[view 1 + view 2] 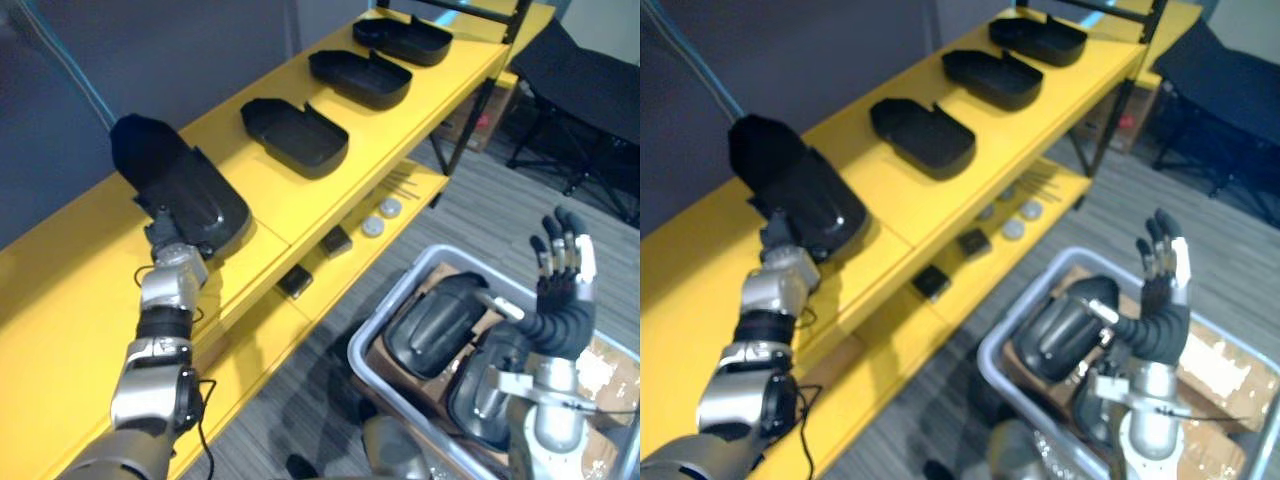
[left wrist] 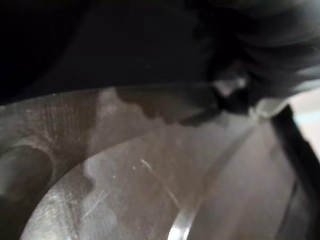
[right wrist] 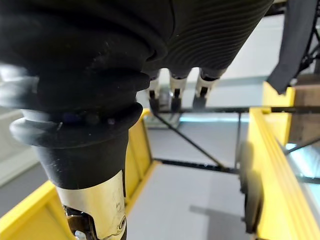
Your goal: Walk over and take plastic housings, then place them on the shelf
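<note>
Three housings (image 1: pixel 295 135): along the far shelf (image 1: pixel 270 205).
Fourth housing (image 1: pixel 190 195): near shelf end — left hand (image 1: pixel 163 232) under it, grip hidden; we settle it flat first.
Right hand (image 1: pixel 560 275): fingers spread, above the bin (image 1: pixel 385 305).

Overall light: bright, from overhead; top of the yellow shelf (image 1: pixel 420 100) unevenly lit.
Glare: pale sheen on the domed housing (image 1: pixel 200 205) at the shelf's near left; small highlights on the housings in the bin (image 1: pixel 435 320).
Shadows: soft dark patch on the striped floor (image 1: pixel 310 395) between shelf and grey bin (image 1: pixel 392 298).
Left wrist view: dim, one pale reflected streak.
Right wrist view: right hand (image 3: pixel 175 92) shaded against a bright backdrop.
</note>
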`<state>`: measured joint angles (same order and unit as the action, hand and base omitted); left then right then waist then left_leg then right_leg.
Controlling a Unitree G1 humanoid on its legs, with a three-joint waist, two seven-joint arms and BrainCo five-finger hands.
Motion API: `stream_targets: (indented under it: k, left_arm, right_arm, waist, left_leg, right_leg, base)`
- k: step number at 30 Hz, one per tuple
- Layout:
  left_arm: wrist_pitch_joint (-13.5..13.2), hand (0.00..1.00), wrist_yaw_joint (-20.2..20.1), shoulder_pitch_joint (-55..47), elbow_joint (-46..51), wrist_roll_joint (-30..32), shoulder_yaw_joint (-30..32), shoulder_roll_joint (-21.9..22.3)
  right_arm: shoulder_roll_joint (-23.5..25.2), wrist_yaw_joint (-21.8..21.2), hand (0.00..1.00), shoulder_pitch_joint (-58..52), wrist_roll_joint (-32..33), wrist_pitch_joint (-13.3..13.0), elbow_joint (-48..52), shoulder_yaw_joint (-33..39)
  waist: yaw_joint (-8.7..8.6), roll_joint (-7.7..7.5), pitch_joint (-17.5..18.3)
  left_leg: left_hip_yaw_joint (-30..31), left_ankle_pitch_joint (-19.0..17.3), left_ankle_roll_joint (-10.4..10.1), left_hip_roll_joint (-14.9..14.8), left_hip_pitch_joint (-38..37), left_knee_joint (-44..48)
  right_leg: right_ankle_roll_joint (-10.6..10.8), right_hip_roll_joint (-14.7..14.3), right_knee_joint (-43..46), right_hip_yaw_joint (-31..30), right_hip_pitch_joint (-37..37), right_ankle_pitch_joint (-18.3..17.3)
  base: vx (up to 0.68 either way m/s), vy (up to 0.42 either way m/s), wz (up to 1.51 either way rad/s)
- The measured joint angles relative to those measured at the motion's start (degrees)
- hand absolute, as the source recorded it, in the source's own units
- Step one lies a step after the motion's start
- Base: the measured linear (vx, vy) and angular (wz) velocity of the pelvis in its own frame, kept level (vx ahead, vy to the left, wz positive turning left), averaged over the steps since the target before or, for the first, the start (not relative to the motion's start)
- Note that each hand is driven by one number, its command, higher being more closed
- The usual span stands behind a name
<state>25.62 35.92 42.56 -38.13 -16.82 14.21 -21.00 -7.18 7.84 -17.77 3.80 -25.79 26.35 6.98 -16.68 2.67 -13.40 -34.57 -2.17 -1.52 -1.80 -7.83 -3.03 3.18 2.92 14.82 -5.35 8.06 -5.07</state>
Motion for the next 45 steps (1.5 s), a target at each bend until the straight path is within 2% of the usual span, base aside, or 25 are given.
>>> stream_targets:
  k: [6, 7, 11, 18, 23, 26, 30, 31, 39, 45]
  left_arm:
    - [2.9, 1.0, -2.0, 0.2, -3.3, 3.0, 1.9, -3.9]
    - [3.3, 1.0, -3.5, 0.2, -3.7, 6.0, 2.7, -4.1]
    - [4.9, 1.0, -7.6, 0.3, -6.5, 11.0, 2.4, -6.0]
    - [5.6, 1.0, -14.1, 1.1, -10.3, 13.3, -1.6, -7.8]
    - [5.8, 1.0, -14.8, 2.1, -11.0, 12.6, -1.9, -8.1]
    - [5.7, 1.0, -14.4, 3.0, -11.1, 10.1, -2.0, -8.2]
    - [5.0, 1.0, -11.2, 3.3, -11.1, 6.2, -2.0, -8.7]
    - [4.4, 0.0, -9.9, 3.4, -11.4, 5.3, -2.0, -8.8]
    - [0.4, 0.0, -3.1, 4.8, -12.6, -1.4, -2.0, -9.8]
    - [-4.6, 0.0, 0.4, 4.8, -12.7, -4.8, -2.0, -10.1]
  right_arm:
    - [-0.2, 1.2, 0.0, 0.0, 0.2, 0.0, -0.4, -1.1]
    - [-0.6, 1.6, 0.0, 0.0, 0.2, 0.2, -0.6, -1.5]
    - [-3.0, 2.5, 0.0, 0.7, 0.3, 1.3, -2.7, -1.9]
    - [-5.6, 3.5, 0.0, 1.9, 1.5, 1.9, -5.0, -1.9]
    - [-6.5, 3.6, 0.0, 3.3, 1.6, 1.9, -4.9, -1.5]
    - [-6.7, 3.7, 0.0, 4.0, 1.7, 1.9, -4.9, -1.2]
    - [-7.0, 4.6, 0.0, 4.7, 1.7, 1.9, -4.9, -1.2]
    - [-7.1, 4.9, 0.0, 4.7, 1.7, 1.9, -4.9, -1.2]
    - [-7.4, 6.1, 0.0, 5.2, 1.6, 1.9, -4.9, -1.1]
    - [-7.4, 6.9, 0.0, 5.2, 1.6, 1.9, -4.9, -0.8]
  waist:
    - [0.23, 0.44, -0.1]
    - [0.37, 0.71, -0.2]
    - [0.43, 1.79, -0.5]
    - [0.45, 1.87, -0.6]
    - [0.36, 1.94, -1.0]
    - [0.33, 2.2, -1.9]
    - [0.29, 2.32, -3.1]
    - [0.29, 2.2, -3.2]
    - [0.16, 1.59, -4.9]
    - [0.08, 0.64, -5.8]
  left_leg:
    - [1.0, 0.0, 0.0, -0.1, 0.7, 0.5]
    - [1.1, 0.0, 0.0, -0.1, 0.7, 0.6]
    - [1.6, 0.0, 0.1, -0.3, 0.9, 0.9]
    - [2.7, 0.0, 0.0, -0.7, 2.1, 1.9]
    - [2.5, -0.3, 0.3, -0.7, 3.2, 2.8]
    - [2.4, -0.4, 0.4, -0.8, 4.0, 3.4]
    - [2.3, -0.4, 0.4, -1.0, 4.1, 3.5]
    - [2.3, -0.4, 0.4, -1.0, 4.1, 3.6]
    - [2.4, -0.4, 0.4, -1.1, 4.6, 3.8]
    - [2.5, -0.5, 0.4, -1.3, 4.9, 4.3]
  right_leg:
    - [0.0, 0.1, -0.6, 0.5, -0.2, 0.3]
    - [0.0, 0.1, -0.7, 0.6, -0.2, 0.3]
    - [-0.1, 0.2, -2.1, 0.7, -0.9, 1.1]
    - [-0.2, 0.1, -3.3, 1.2, -0.9, 2.0]
    - [-0.1, 0.2, -3.4, 0.6, 0.1, 2.5]
    - [-0.1, 0.2, -3.4, 0.6, 0.5, 2.8]
    - [-0.2, 0.1, -3.4, 0.5, 0.6, 2.9]
    - [-0.2, 0.1, -3.4, 0.5, 0.7, 2.9]
    - [-0.1, 0.1, -3.7, 0.5, 0.9, 3.1]
    - [-0.1, 0.0, -4.0, 0.5, 0.8, 3.4]
  base:
    - [-0.01, -0.029, 0.08]
    - [-0.01, -0.027, 0.03]
    - [0.0, -0.006, 0.01]
    - [-0.03, -0.026, 0.04]
    - [-0.02, -0.013, -0.03]
    - [0.0, 0.0, 0.0]
    - [-0.01, -0.012, -0.02]
    - [0.0, 0.0, 0.0]
    - [0.0, 0.0, 0.0]
    - [0.0, 0.0, 0.0]
